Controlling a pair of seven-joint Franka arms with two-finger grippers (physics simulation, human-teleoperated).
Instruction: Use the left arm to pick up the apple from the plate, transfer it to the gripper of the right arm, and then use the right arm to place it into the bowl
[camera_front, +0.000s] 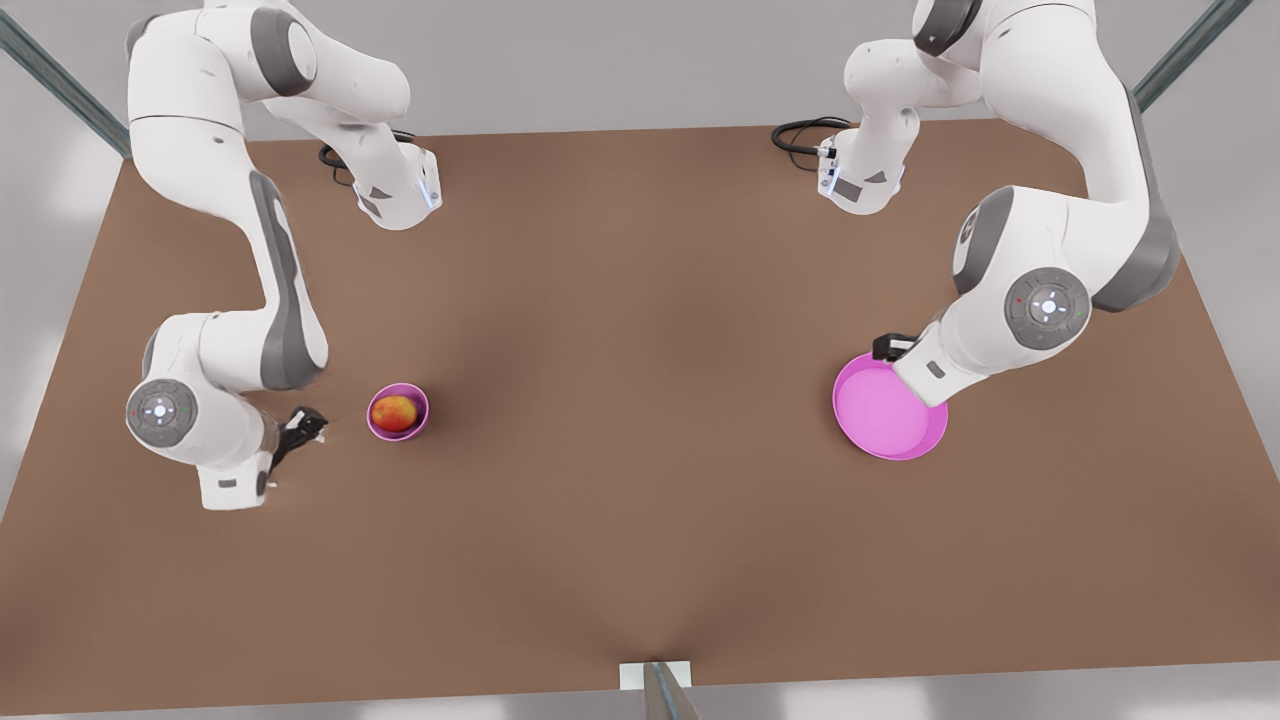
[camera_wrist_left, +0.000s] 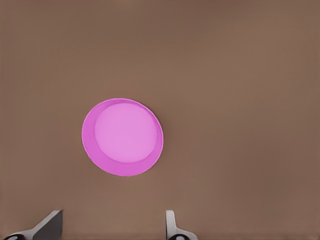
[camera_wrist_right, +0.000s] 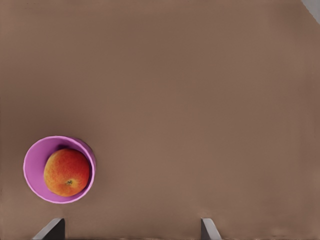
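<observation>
The apple (camera_front: 395, 412) is seen resting in the bowl (camera_front: 420, 425), the plate (camera_front: 880, 440) bare, both the left claw (camera_wrist_left: 115, 227) and right claw (camera_wrist_right: 132, 230) held open and empty, the task apparently done.

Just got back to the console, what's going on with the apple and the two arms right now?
The apple sits in the bowl, and the plate is bare. The right claw hangs open beside the bowl, holding nothing. The left claw is over the plate's edge, open and holding nothing too. Judging by how things lie, the handover and the placing look done.
</observation>
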